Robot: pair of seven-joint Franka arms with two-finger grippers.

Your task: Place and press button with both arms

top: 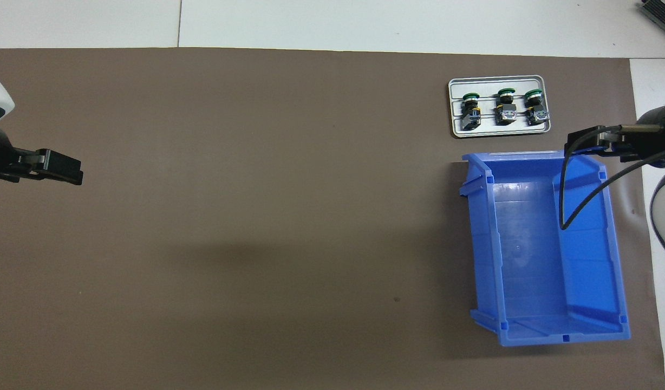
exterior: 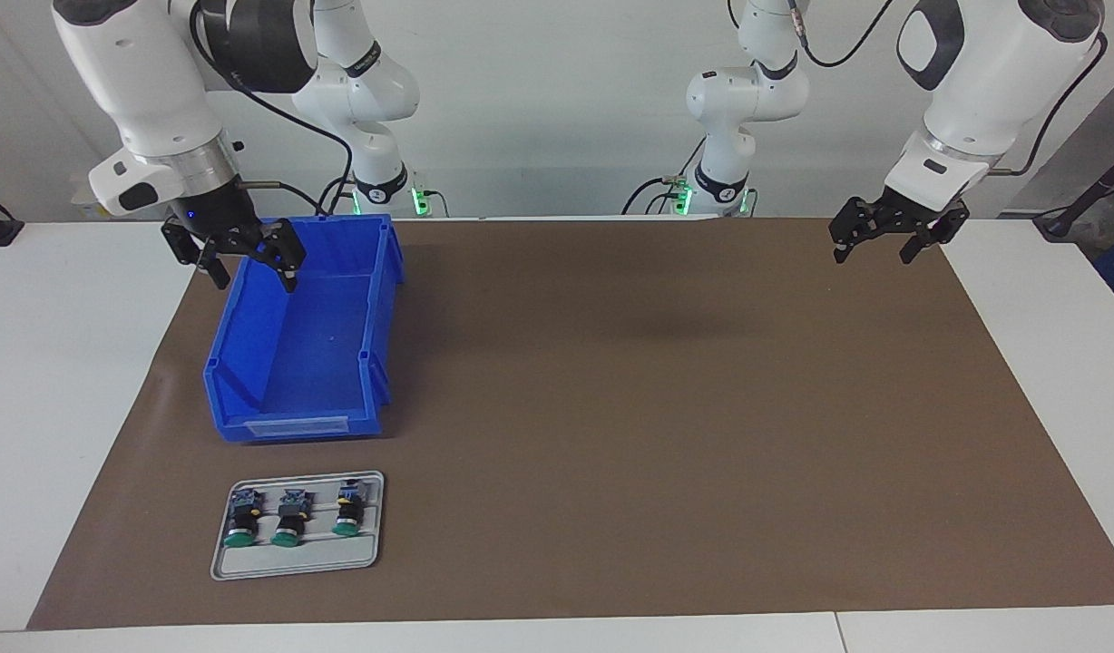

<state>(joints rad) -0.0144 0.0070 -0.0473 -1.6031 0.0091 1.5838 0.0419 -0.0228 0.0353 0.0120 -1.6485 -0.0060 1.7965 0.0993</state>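
Task barely begun: three green-capped buttons (exterior: 291, 519) are lying untouched in the grey tray (exterior: 296, 562). The right gripper (exterior: 246, 255) is hovering spread and empty over the blue bin (exterior: 296, 428); the left gripper (exterior: 893, 238) is waiting, spread and empty.

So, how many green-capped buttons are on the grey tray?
3, in one row on the tray: one toward the right arm's end, one in the middle, one toward the left arm's end. None looks hidden.
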